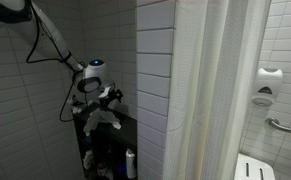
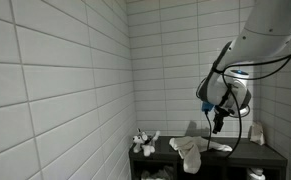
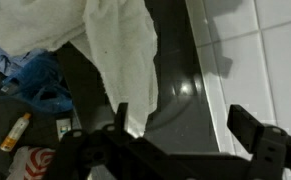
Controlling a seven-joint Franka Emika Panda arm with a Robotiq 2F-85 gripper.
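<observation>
Hovered above shelf [image 3: 185, 95] with gripper [image 3: 180, 125] fingers [image 3: 247, 125] spread, pinching nothing. Found cloth [image 3: 120, 50] just ahead, draped over shelf edge. Risked snagging that overhang and dragging it onto clutter [image 3: 40, 85] below, or clipping wall [image 3: 255, 40] beyond

The Panda arm [image 2: 270, 35] is showing smooth, rounded white shells with darker seams at the joints. Black cables [image 1: 47, 35] are running along it in loose loops. A small blue light [image 1: 97, 63] is glowing on the wrist segment. The Robotiq gripper [image 3: 185, 135] is appearing matte black, with angular fingers [image 3: 253, 128].
</observation>
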